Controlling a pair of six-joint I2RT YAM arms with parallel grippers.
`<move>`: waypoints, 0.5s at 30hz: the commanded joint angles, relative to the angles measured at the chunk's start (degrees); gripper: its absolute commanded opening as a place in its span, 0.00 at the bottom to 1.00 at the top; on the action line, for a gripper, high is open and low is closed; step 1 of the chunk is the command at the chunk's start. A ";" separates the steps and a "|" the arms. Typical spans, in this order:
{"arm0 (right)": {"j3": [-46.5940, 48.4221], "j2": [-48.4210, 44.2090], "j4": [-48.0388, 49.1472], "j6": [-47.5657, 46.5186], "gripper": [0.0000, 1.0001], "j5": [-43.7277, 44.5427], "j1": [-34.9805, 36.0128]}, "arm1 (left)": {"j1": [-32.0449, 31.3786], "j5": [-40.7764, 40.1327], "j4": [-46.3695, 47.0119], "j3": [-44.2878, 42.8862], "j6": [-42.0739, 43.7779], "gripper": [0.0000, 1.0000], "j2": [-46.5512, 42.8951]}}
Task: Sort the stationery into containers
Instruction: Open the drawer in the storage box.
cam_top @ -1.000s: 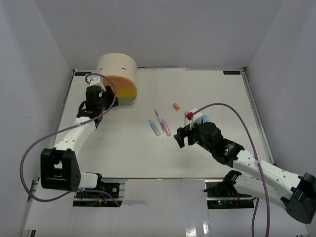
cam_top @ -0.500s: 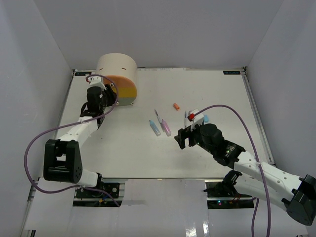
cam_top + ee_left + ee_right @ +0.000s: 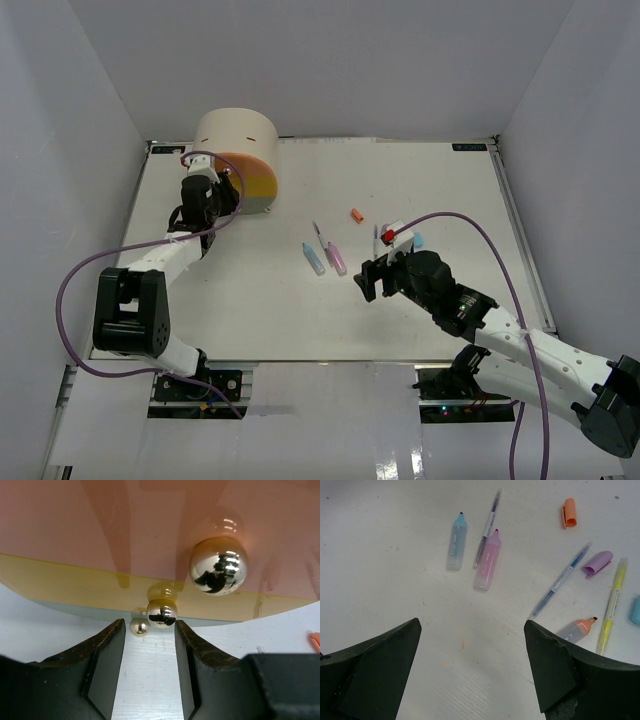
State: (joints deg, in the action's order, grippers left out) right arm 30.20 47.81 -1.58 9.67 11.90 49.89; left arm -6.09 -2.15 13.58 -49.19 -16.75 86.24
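The beige half-round cabinet (image 3: 234, 130) stands at the far left of the worktop (image 3: 450, 180), its three drawers stacked and facing the arms: the orange drawer (image 3: 150, 520) on top, the yellow drawer (image 3: 75, 587) under it, and the grey-green drawer (image 3: 261, 207) at the bottom. All three look pushed in.

The left pincer (image 3: 149, 625) sits low and close in front of the drawers. Its jaws are parted with a clear gap and grasp nothing. The yellow drawer's knob (image 3: 161, 613) lies just past the tips, nearer the right-hand finger (image 3: 187, 665). From this angle I cannot say whether that finger touches it. The orange drawer's knob (image 3: 218, 566) is above and to the right. The smallest knob (image 3: 140, 627), on the bottom drawer, shows just beside the middle one.

The right pincer (image 3: 472, 625) hangs over the middle of the worktop, spread wide and released, with only bare surface between its fingers. Beyond it the stationery lies loose:
- A blue highlighter (image 3: 456, 541) and a pink highlighter (image 3: 487, 560) lie almost parallel, with a thin pen (image 3: 487, 527) between them that touches or nearly touches the pink one.
- An orange cap (image 3: 569, 512) lies alone, further off to the right.
- A blue pen (image 3: 561, 580) slants beside a purple cap (image 3: 597, 562).
- A yellow pen (image 3: 612, 605) lies just right of these.
- An orange-tipped highlighter (image 3: 577, 629) rests by the right finger.
- A pale blue piece (image 3: 636, 610) is cut off at the picture's edge.

All of these lie well apart from the cabinet.
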 commanded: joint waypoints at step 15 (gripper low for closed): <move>-0.05 -0.61 1.67 0.17 0.90 1.11 0.03 | 0.20 1.19 1.97 -4.60 0.67 0.47 1.39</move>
State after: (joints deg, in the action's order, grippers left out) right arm 30.20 47.81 -1.58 9.67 12.08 49.89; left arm -6.09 -1.78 14.96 -51.88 -16.49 87.35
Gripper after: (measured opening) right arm 0.900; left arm 0.475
